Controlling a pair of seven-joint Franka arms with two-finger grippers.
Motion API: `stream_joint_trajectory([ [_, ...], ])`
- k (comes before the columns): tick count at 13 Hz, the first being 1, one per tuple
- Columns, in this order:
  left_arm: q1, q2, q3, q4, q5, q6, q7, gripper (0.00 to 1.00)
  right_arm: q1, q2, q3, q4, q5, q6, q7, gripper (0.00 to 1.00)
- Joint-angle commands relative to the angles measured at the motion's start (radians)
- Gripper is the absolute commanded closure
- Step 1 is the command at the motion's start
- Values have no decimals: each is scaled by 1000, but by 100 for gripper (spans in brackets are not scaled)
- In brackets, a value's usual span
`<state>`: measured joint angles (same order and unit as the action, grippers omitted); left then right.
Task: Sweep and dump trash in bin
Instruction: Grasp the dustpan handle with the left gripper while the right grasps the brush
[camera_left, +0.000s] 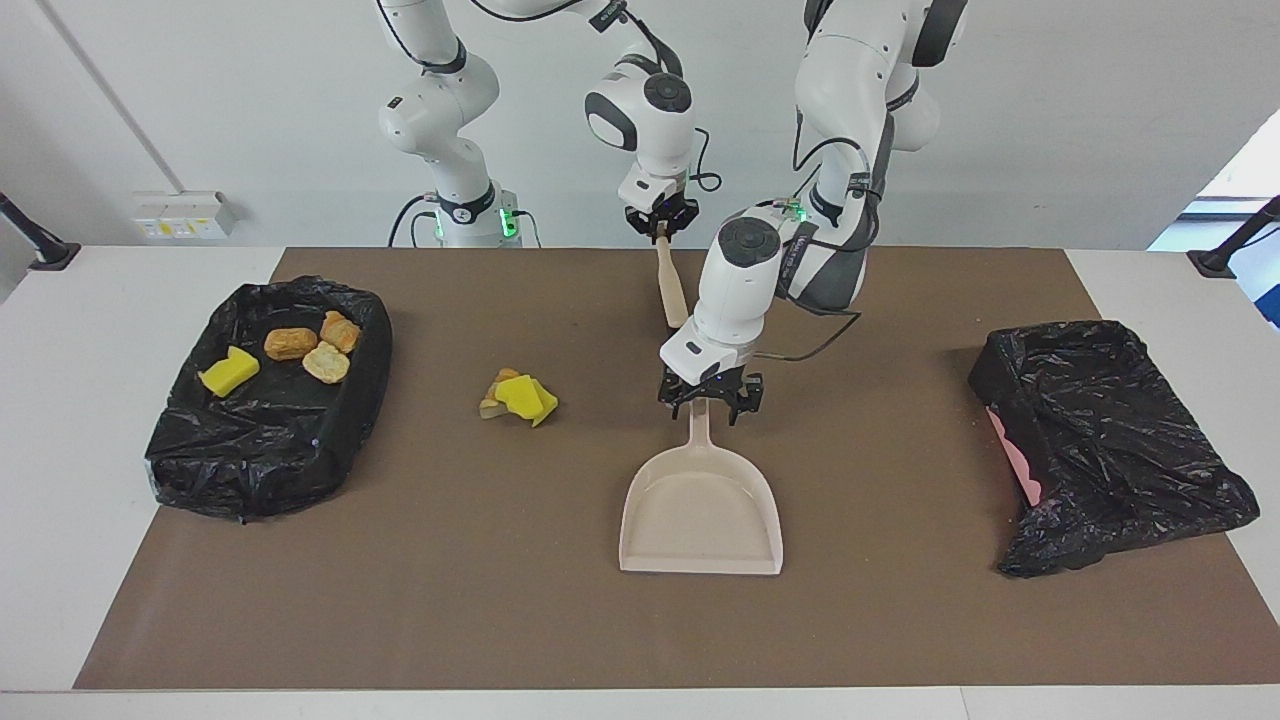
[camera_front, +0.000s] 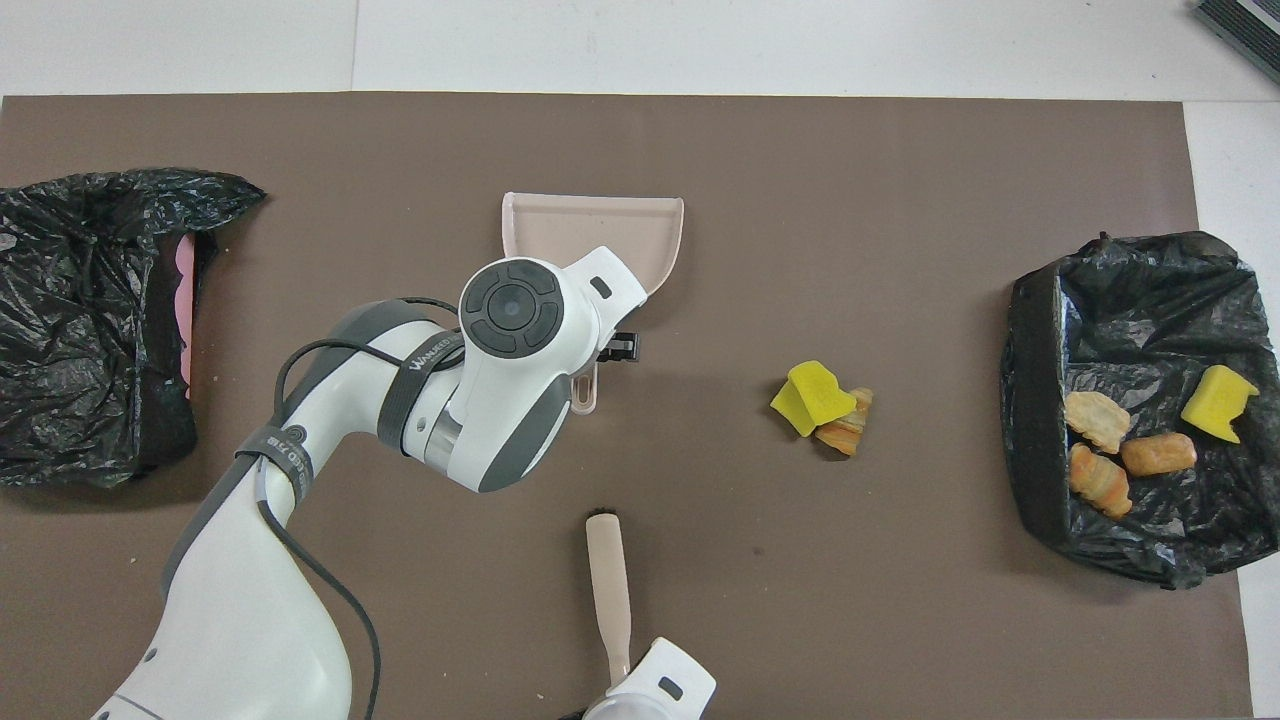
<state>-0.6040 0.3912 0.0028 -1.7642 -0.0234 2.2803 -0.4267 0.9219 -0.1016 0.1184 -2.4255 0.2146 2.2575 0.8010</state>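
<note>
The left arm descends from its base in a bent elbow, forearm sloping down toward mid-table and wrist turned so that the left claw (camera_left: 712, 404) points straight down at the handle of the dustpan (camera_left: 700, 515). Its fingers straddle the handle; whether they already press it cannot be told. The overhead view shows only the wrist housing over this spot. The dustpan lies flat on the brown mat (camera_left: 500, 600), handle toward the robots and mouth away from them.

The right arm folds high and drops its wrist vertically at the mat edge nearest the robots. The right claw (camera_left: 660, 225) is pressed together on the top end of the brush (camera_left: 670, 285), whose handle slants down to the mat. From above, the brush (camera_front: 608, 580) runs away from the robots out of the wrist.

Loose trash (camera_left: 518, 396), a yellow sponge piece on a golden-brown chunk, lies on the mat toward the right arm's end, well apart from the dustpan. More scraps (camera_left: 300, 350), three bread-like chunks and a yellow sponge, sit in the black-lined bin (camera_left: 250, 450) at that end of the table (camera_left: 60, 450). A second black-lined bin (camera_left: 1100, 440), with pink showing at one side, stands at the left arm's end.
</note>
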Motion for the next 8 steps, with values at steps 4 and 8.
stream_joint_trajectory([
  [4,-16,-38,17,-47,2,5,-7,70,-86,-62,-8,36,-38,-99,-11,100],
  [8,-8,-90,19,-44,16,-48,32,88,-208,-147,-9,37,-80,-186,-89,100],
])
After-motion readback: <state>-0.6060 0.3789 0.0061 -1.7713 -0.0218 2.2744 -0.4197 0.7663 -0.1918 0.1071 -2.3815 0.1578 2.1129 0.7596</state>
